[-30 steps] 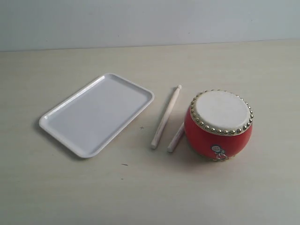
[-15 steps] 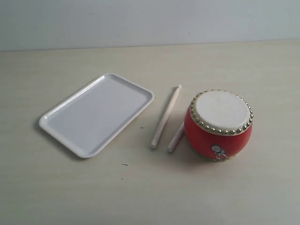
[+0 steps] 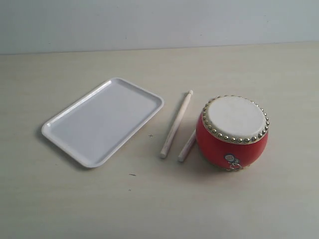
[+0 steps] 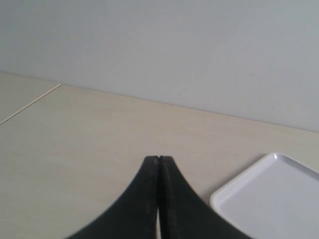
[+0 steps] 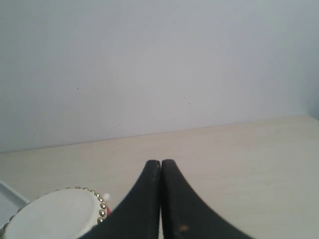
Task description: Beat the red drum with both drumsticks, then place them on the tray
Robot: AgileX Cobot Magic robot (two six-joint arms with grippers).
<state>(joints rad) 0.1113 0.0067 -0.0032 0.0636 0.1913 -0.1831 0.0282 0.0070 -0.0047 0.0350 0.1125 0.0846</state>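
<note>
The red drum (image 3: 232, 132) stands on the table right of centre, its cream skin ringed with gold studs. Two pale drumsticks lie on the table just left of it: the longer-showing one (image 3: 176, 124) runs diagonally, the other (image 3: 187, 146) is partly hidden behind the drum's side. The white tray (image 3: 103, 120) lies flat further left. Neither gripper shows in the exterior view. My left gripper (image 4: 158, 158) is shut and holds nothing, with a tray corner (image 4: 269, 199) beside it. My right gripper (image 5: 160, 161) is shut and holds nothing, with the drum's top (image 5: 55, 214) close by.
A pale wooden tabletop (image 3: 149, 199) spreads around the objects, with a plain grey wall (image 3: 159, 22) behind. A table seam (image 4: 30, 103) shows in the left wrist view.
</note>
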